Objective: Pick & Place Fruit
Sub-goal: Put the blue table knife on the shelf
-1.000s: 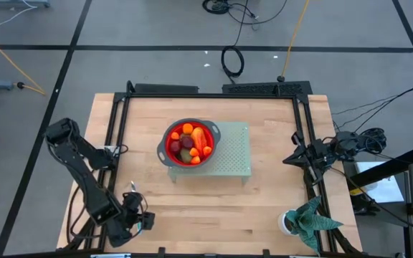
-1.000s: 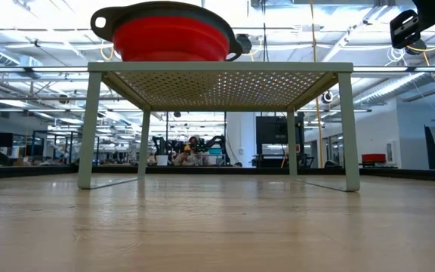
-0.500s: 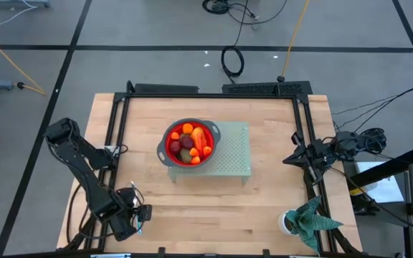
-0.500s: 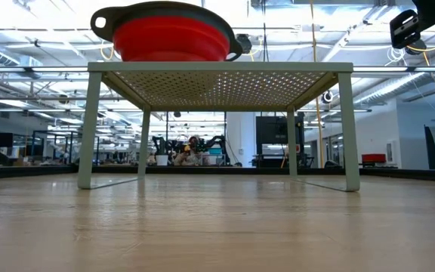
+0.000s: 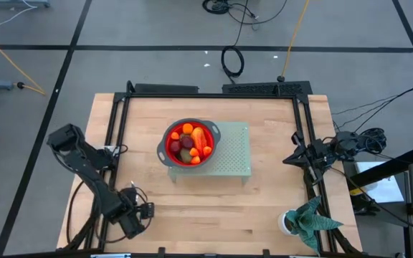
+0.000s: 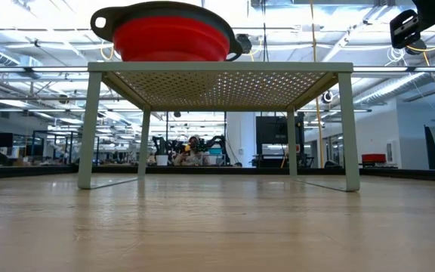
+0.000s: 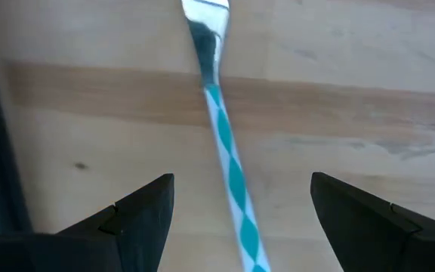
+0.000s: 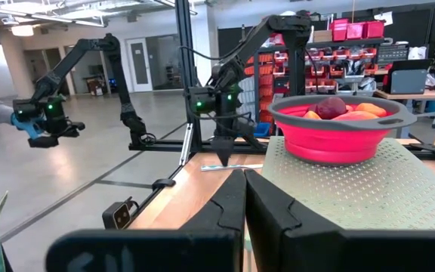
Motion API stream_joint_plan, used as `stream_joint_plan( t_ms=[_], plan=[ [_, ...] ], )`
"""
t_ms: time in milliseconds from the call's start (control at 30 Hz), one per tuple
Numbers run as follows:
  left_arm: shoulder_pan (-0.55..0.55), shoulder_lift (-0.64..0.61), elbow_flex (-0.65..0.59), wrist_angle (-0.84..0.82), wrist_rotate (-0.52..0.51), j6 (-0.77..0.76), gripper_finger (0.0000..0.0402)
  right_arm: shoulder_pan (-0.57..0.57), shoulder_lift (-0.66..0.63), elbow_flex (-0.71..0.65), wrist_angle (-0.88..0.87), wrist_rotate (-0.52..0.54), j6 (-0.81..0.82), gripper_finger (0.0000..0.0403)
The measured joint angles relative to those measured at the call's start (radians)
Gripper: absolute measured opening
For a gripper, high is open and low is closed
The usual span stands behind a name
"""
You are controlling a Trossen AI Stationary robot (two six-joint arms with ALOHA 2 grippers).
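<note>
- Now my left gripper has drifted a little to the left along the near-left table edge; its jaws are wide open and empty, hanging over a utensil with a teal-and-white striped handle lying on the wood.
- Meanwhile the fruit has not moved: all visible pieces sit inside the red colander on the perforated green stand.
- My right gripper waits fully shut at the right edge, holding nothing.
- I judge the placing is done.
</note>
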Motion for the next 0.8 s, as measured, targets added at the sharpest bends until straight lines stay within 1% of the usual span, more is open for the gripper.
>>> stream_joint_plan(
  t_ms=[267,367,433,533,800],
  plan=[
    [0.010,0.108,0.004,0.104,0.047,0.006,0.0307,0.000,0.000,0.000,0.000,0.000,0.002,0.0000],
    [0.011,0.135,0.005,0.120,0.058,0.003,0.0307,0.000,0.000,0.000,0.000,0.000,0.003,0.0000],
    [0.011,0.142,0.005,0.122,0.057,-0.001,0.0299,0.000,0.000,0.000,0.000,0.000,0.003,0.0000],
    [0.011,0.142,0.005,0.120,0.055,-0.001,0.0270,0.000,0.000,0.000,0.000,0.000,0.006,0.0000],
    [0.014,0.144,0.004,0.115,0.027,0.016,0.0156,0.000,0.000,0.000,0.000,0.000,0.058,0.0000]
  ],
)
